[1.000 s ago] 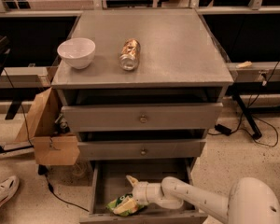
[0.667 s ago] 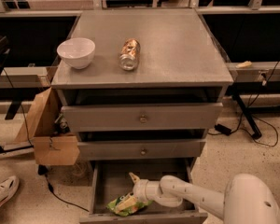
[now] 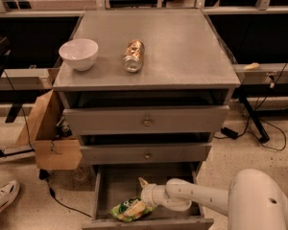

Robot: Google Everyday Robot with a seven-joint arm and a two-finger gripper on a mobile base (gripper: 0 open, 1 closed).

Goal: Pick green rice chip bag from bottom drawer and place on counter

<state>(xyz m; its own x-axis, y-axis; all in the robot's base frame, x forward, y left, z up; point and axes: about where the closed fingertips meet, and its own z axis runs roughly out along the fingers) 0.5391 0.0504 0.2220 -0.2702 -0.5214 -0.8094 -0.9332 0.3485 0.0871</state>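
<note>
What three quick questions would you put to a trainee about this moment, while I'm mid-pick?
1. Fill in: on the counter, beside the white bowl, a ____ lies on its side.
2. True or false: the green rice chip bag lies in the open bottom drawer.
3. Where is the gripper? A: over the bowl. B: down in the bottom drawer, at the bag. C: out of view.

Key: 1 can; 2 true; 3 B.
</note>
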